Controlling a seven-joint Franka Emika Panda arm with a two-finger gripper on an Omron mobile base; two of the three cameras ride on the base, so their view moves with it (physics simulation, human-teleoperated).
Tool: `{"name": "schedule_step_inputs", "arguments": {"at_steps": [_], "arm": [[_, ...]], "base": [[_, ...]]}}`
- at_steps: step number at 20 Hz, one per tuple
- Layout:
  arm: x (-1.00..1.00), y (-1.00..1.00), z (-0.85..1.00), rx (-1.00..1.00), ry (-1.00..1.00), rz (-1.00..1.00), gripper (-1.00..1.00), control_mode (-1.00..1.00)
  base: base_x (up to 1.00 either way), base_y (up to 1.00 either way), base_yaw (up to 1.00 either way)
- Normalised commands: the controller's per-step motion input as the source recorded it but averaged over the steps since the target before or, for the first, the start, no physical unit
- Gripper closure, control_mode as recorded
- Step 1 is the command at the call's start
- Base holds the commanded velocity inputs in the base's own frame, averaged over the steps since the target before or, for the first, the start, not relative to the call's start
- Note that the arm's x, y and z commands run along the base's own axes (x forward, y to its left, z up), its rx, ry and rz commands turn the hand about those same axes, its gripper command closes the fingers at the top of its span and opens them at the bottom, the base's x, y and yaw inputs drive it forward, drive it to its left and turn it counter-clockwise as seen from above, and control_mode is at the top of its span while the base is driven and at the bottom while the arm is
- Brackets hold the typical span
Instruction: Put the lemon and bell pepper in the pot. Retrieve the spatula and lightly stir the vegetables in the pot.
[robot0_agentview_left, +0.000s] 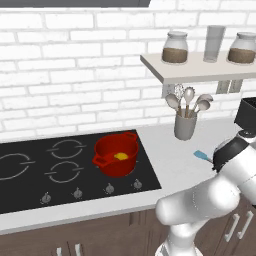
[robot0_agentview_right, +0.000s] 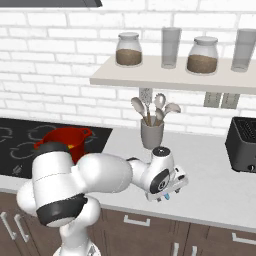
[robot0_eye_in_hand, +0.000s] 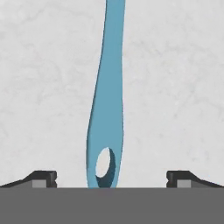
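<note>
The spatula (robot0_eye_in_hand: 106, 118) is lying flat on the white counter (robot0_agentview_left: 175, 160) near its front edge, right of the hob. The gripper (robot0_eye_in_hand: 111, 178) is being held low over its handle end, jaws spread wide on either side, not touching.

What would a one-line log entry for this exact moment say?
stage: spatula pickup | end effector: open, astride spatula handle on counter | pot: on stove, lemon inside | bell pepper: cannot tell

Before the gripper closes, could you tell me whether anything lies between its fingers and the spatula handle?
Nothing visible does. In the hand view the spatula lies on bare counter, its handle end between the open gripper fingertips, with clear gaps on both sides.
</note>
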Motion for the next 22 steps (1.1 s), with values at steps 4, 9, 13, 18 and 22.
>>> {"name": "schedule_step_inputs", "arguments": {"at_steps": [4, 9, 13, 18, 22], "arm": [[0.46, 0.04, -0.33, 0.0, 0.0, 0.02, -1.0, -1.0], [0.24, 0.0, -0.38, 0.0, 0.0, 0.0, 1.0, -1.0], [-0.13, 0.06, -0.43, 0.0, -0.04, 0.0, 1.0, -1.0], [-0.46, 0.1, -0.24, 0.0, -0.21, 0.0, 1.0, -1.0], [-0.49, 0.06, 0.31, 0.0, -0.11, 0.1, 1.0, -1.0]], "base": [[0.0, 0.0, 0.0], [0.0, 0.0, 0.0], [0.0, 0.0, 0.0], [0.0, 0.0, 0.0], [0.0, 0.0, 0.0]]}}
